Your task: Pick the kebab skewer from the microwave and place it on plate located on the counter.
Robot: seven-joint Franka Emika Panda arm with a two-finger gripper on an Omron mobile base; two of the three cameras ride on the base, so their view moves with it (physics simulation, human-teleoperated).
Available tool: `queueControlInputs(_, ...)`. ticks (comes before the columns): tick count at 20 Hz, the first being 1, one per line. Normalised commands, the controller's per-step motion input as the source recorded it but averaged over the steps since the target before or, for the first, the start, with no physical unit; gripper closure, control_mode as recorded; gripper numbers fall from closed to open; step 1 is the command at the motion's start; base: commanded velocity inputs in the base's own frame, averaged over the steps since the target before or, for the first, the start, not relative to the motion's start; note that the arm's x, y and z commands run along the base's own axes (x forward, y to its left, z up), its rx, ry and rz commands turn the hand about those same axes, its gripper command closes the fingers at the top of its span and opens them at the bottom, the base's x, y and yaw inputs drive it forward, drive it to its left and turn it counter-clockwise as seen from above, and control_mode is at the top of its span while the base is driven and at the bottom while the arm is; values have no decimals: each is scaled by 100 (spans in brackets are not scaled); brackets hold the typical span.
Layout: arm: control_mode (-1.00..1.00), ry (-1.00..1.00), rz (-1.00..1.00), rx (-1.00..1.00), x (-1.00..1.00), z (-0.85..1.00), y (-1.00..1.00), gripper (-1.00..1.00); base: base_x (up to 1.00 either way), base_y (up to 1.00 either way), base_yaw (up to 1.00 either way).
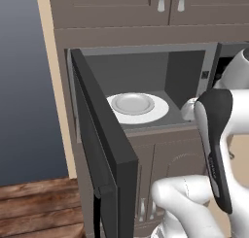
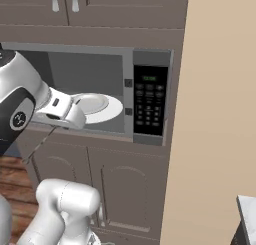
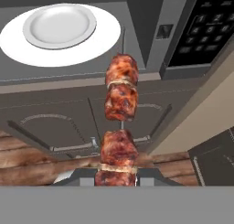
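My gripper (image 3: 117,176) is shut on the kebab skewer (image 3: 121,99), a thin stick threaded with several reddish-brown meat chunks. The skewer points away from the hand, outside the microwave (image 3: 201,26) and in front of its lower edge. The microwave (image 1: 185,72) stands open, with its dark door (image 1: 104,149) swung out to the left. Its black keypad (image 2: 150,101) is on the right. A plain white plate (image 3: 59,25) rests on the white turntable (image 3: 27,49) inside. The red-rimmed plate is out of view.
Dark brown cabinet fronts (image 2: 120,189) run below the microwave and upper cabinets (image 1: 121,6) above it. A beige wall panel (image 2: 215,114) rises to the right. A pale counter corner (image 2: 247,206) shows at the lower right. Wooden floor (image 1: 34,208) lies at the left.
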Motion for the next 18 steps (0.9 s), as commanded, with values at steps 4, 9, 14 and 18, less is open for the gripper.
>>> queueControlInputs(4,-100,0,0,0,-31,0,-9,100,0,0,0)
queueControlInputs(9,100,0,0,0,0,0,0,100,-76,-31,0)
queueControlInputs(14,100,0,0,0,0,0,0,100,-100,-44,0)
queueControlInputs(18,100,0,0,0,0,0,0,100,-81,-30,-2)
